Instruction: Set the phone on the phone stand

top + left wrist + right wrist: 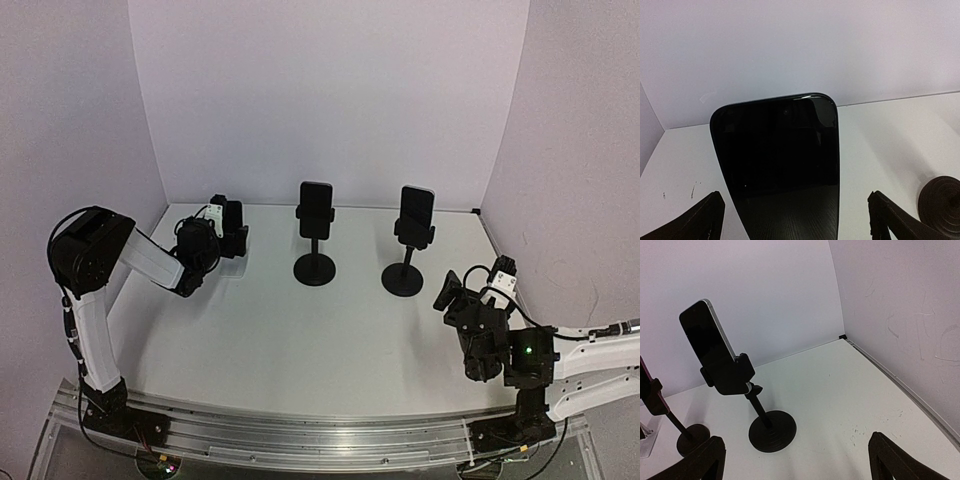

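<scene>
Black glossy phone sits at the white desk's far-left back, seemingly docked, untouched between the left tool's wide-open jaws; next, retreat straight without nudging; right tool open, empty.

We see the first phone on the middle stand, the second phone on the right stand beside it, and the third phone by the tabletop's back-left corner.

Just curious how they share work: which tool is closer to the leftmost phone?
Left. The left tool is right at the leftmost phone, which shows between its open fingers; the right tool hangs at the table's near right, past both black stands.
</scene>
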